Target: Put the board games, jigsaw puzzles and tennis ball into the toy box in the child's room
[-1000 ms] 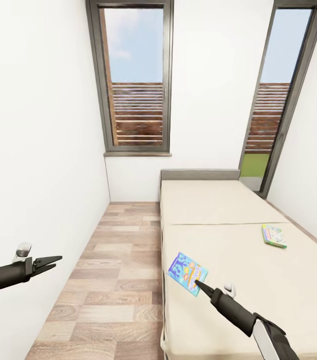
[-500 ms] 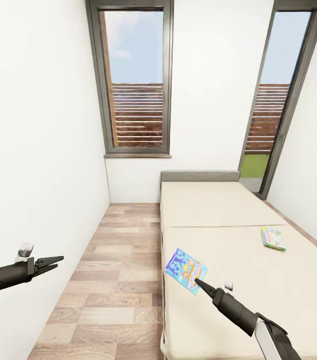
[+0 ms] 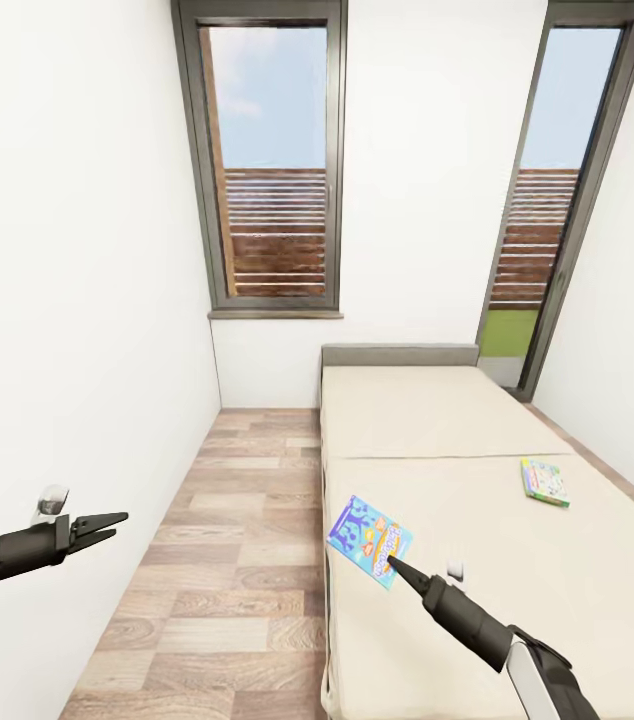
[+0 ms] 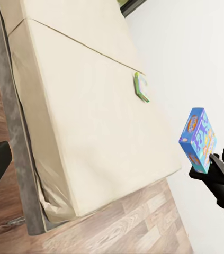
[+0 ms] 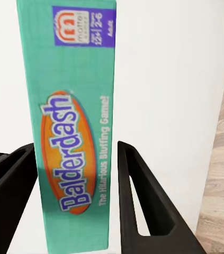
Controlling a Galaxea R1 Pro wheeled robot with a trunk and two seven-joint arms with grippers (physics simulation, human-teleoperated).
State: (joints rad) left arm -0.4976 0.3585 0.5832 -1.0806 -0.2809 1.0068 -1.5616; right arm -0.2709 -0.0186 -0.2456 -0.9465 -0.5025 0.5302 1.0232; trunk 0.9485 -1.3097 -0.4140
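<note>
R gripper (image 3: 394, 566) is clamped on the blue Balderdash board game (image 3: 370, 540), fingers either side of the box's teal edge in the R wrist view (image 5: 74, 132). The box hangs clear of the mattress over the bed (image 3: 517, 560)'s near left edge, pinched at one end w/ most of its length sticking out past the fingertips.

L gripper (image 3: 97, 527) hangs out over the wood floor (image 3: 237, 540) by the left wall, fingers spread wide, nothing between them.

Farther along, the pale green-edged board game (image 3: 546, 482) lies flat nr the bed's right edge, abt midway down its length, well apart from the held box. Grey headboard (image 3: 400, 355) at the far end, two windows behind it.

Risks, as I judge them:
- End-only pinch on a long flat box: it could swing or slide out once the base turns away.
- Narrow aisle btwn bed & wall, so a turn could knock the box on the bed edge or L arm on the wall.
- 2nd game sits across the mattress; a long reach from this side.
</note>
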